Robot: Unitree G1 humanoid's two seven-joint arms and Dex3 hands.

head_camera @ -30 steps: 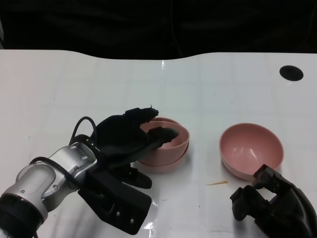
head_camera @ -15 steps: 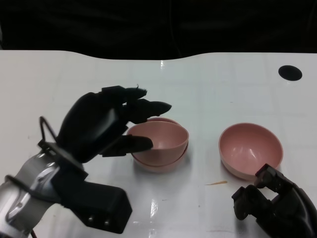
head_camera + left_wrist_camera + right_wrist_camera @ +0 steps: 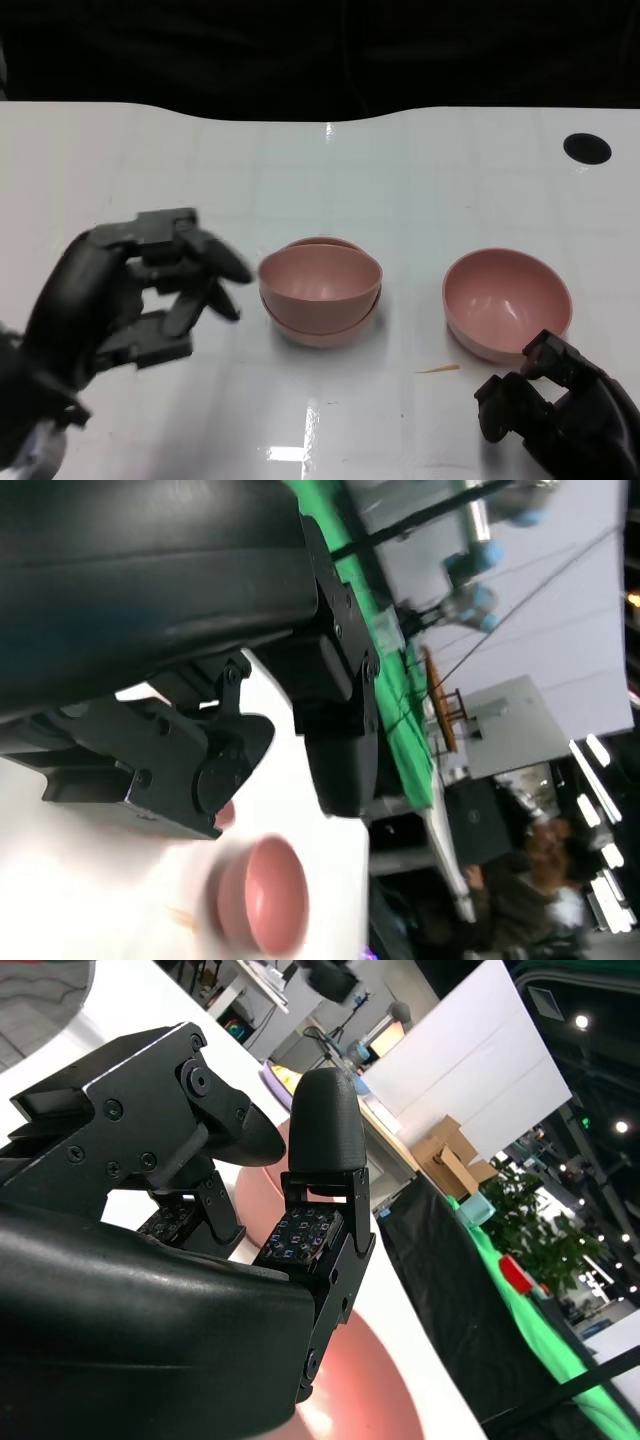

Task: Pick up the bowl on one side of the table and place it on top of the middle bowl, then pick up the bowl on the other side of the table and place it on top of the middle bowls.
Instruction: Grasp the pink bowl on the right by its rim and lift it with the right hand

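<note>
Middle stack (image 3: 320, 295): two pink bowls nested, upper one sitting a little askew in the lower. It sits just past the tips of my left hand (image 3: 125, 295), apart from them, nothing touching. I judge the first stacking step done.

Remaining pink bowl (image 3: 508, 302): alone on the white table (image 3: 420, 180), directly beyond my right hand (image 3: 555, 405), fingertips just short of its near rim. No contact that I can confirm from the head view.

Step in hand, as I read it: the second pick. Next move calls for the right hand to reach forward, take that bowl by its rim, lift, carry it across and lower it squarely onto the stack.

Fingers: left hand spread only a little, holding nothing. Right hand half-curled, fingers apart, empty.
</note>
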